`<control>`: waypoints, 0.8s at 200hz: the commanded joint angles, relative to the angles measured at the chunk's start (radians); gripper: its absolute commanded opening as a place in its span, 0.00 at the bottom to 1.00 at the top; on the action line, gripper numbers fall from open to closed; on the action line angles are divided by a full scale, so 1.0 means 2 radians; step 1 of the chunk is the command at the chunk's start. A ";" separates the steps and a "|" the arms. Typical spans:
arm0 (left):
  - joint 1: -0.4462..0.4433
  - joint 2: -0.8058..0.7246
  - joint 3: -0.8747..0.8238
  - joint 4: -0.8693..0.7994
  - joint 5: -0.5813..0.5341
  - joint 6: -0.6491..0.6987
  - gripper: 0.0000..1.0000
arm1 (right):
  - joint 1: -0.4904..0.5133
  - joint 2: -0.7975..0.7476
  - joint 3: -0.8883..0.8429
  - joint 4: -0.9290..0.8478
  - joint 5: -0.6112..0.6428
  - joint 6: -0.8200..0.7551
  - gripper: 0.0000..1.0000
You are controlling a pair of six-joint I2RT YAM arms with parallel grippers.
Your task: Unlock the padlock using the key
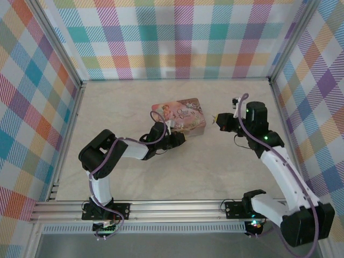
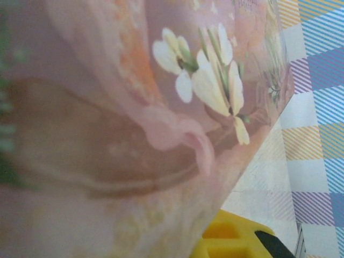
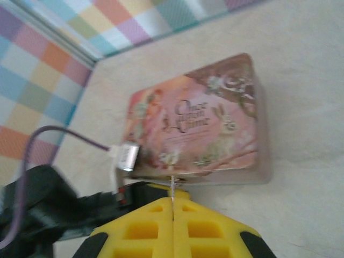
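Observation:
The padlock is hidden. A pink illustrated tin (image 1: 181,115) lies flat mid-table. My left gripper (image 1: 179,138) is pressed against the tin's near left corner. In the left wrist view the tin (image 2: 134,107) is blurred and very close, with one yellow finger (image 2: 232,241) beside it, so I cannot tell how the jaws stand. My right gripper (image 1: 217,120) hovers just right of the tin. Its yellow fingers (image 3: 134,231) are shut, and the thin metal blade of the key (image 3: 173,188) sticks out between them toward the tin's (image 3: 199,121) near edge.
Checkered walls on an aluminium frame (image 1: 75,102) enclose the pale table (image 1: 215,172). The left arm's black wrist (image 3: 54,209) and purple cable (image 3: 64,134) lie left of the key's tip. There is bare table right of and in front of the tin.

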 commanded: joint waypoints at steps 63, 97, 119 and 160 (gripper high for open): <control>-0.006 -0.007 0.036 -0.017 0.026 -0.008 0.14 | -0.003 -0.124 -0.055 0.098 -0.127 0.062 0.00; -0.005 -0.010 0.039 -0.017 0.033 -0.012 0.14 | -0.003 -0.150 -0.096 0.173 -0.149 0.123 0.00; -0.004 -0.011 0.044 -0.019 0.038 -0.015 0.14 | -0.003 -0.153 -0.124 0.226 -0.164 0.166 0.00; 0.000 -0.014 0.056 -0.019 0.049 -0.028 0.14 | -0.003 -0.154 -0.174 0.294 -0.161 0.225 0.00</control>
